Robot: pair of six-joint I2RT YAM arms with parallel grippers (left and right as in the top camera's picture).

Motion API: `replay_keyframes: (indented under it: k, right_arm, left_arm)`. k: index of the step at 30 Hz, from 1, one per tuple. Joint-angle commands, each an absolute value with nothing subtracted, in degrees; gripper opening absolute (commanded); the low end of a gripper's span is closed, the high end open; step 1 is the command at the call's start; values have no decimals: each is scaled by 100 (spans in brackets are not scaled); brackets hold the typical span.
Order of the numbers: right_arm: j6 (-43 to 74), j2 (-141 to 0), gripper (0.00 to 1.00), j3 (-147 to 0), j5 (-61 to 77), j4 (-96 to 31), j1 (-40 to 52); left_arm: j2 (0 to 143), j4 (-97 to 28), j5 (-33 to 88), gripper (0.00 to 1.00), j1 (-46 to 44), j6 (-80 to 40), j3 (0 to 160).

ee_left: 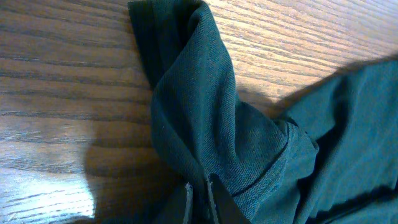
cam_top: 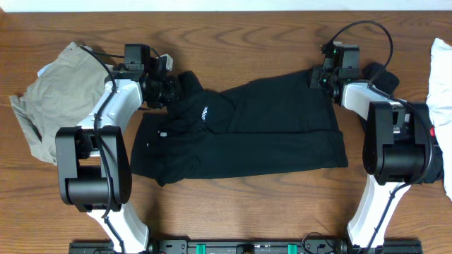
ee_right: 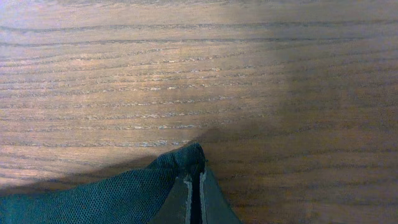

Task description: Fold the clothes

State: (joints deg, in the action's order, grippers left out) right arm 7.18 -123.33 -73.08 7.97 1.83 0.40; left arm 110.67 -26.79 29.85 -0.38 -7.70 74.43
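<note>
You see a black garment (cam_top: pixel 240 130) lying spread over the middle of the tabletop (cam_top: pixel 247 212), its long side going from left to right. It has a small white logo (cam_top: pixel 205 112) on its left part. The left tool (cam_top: pixel 171 88) is at the upper left corner of this garment, where the fabric is bunched. The right tool (cam_top: pixel 316 76) is at the upper right corner, touching the edge. A khaki-grey garment (cam_top: pixel 53 99) lies crumpled at the far left, apart from the black one. A white cloth (cam_top: pixel 441 70) shows at the right edge.

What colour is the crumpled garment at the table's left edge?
The crumpled garment is plain khaki-grey; clearest in the overhead view.
</note>
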Motion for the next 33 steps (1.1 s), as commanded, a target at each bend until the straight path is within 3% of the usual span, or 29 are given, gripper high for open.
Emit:
replay_keyframes:
  k: [1,18,28,33]
  right_arm:
    - [727,-12326,1,-7192,768,-106,-38]
    - [722,-10462,1,-7192,281,-1492,-158]
    - [652,-10005,1,-7192,279,-2587,-161]
    - [552,-9922,1,-7192,130,-3120,-211]
  left_arm:
    - [11048,-2694,3044,8,-45,-797,7439]
    - [10092,-2740,3044,6,-45,-797,7439]
    - [9535,-3579,3037,6,-38,-794,7439]
    - [9535,-4189,1903,6,-32,-746,7439]
